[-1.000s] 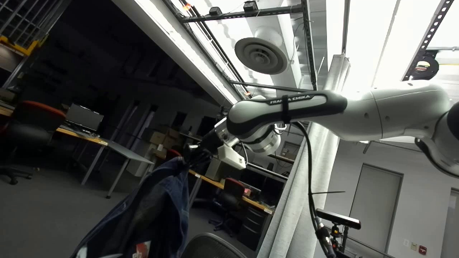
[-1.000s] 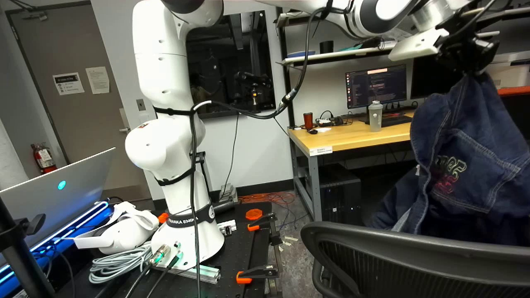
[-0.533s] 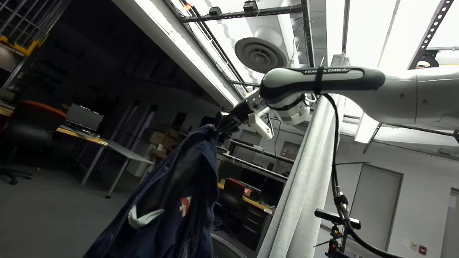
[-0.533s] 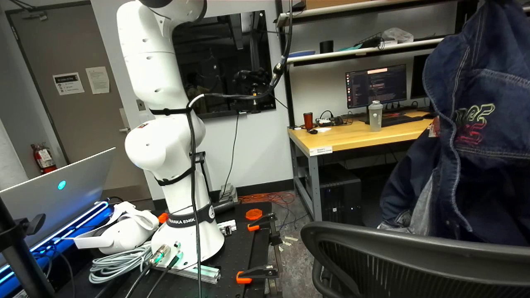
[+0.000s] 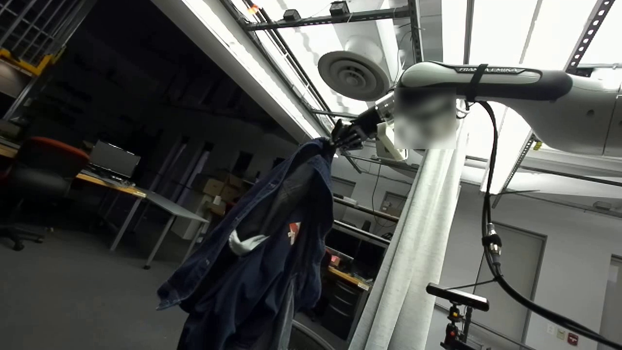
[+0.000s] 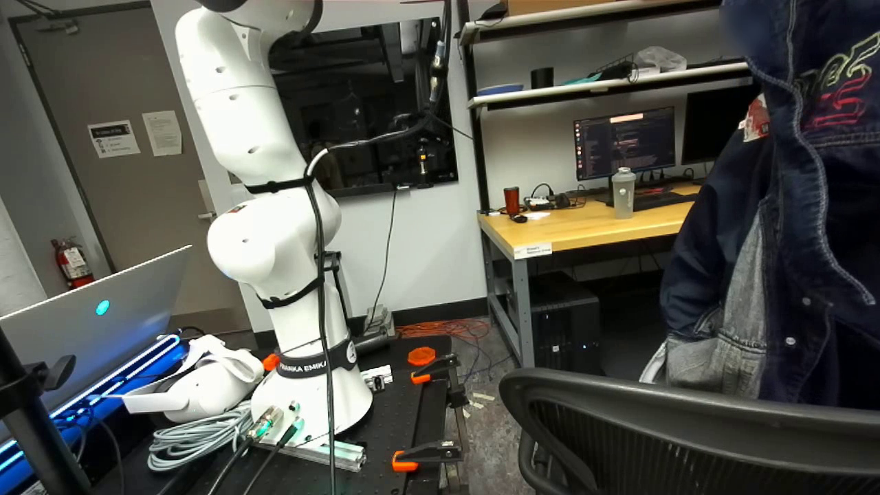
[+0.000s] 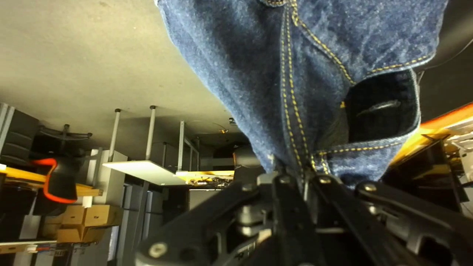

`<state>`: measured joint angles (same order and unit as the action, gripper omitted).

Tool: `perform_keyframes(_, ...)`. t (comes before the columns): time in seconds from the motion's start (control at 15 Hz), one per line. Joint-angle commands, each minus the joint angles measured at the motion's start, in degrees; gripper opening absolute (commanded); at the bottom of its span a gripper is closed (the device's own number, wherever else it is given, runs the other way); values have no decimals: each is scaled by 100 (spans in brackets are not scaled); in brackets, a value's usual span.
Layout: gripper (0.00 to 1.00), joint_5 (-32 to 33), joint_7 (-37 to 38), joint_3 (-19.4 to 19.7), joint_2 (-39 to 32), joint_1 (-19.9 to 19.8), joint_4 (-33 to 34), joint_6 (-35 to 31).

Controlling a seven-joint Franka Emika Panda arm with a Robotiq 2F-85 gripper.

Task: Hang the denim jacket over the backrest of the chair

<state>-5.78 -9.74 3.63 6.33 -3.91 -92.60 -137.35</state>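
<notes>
Looks like the carry, gripper (image 7: 293,176) clamped on the denim jacket (image 5: 272,270), which dangles partly hidden behind the chair backrest (image 6: 687,410) in an exterior view, and next it must be drawn across, then lowered

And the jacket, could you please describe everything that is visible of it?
The jacket looks like dark blue denim, paler in places, with yellow stitching, red and pale lettering, small fasteners and a red-and-white tag. Limp and creased, it hangs from the gripper, which pinches its top. In an exterior view the chair hides its lower part; whether they touch, I cannot tell.
</notes>
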Motion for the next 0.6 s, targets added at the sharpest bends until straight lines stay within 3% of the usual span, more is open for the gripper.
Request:
perform_keyframes(0.0,2,-196,-86,313,162,-101,500,237)
perform_keyframes(0.2,2,-350,-236,642,297,-200,578,317)
perform_keyframes(0.53,2,-584,-961,1079,503,-277,-324,269)
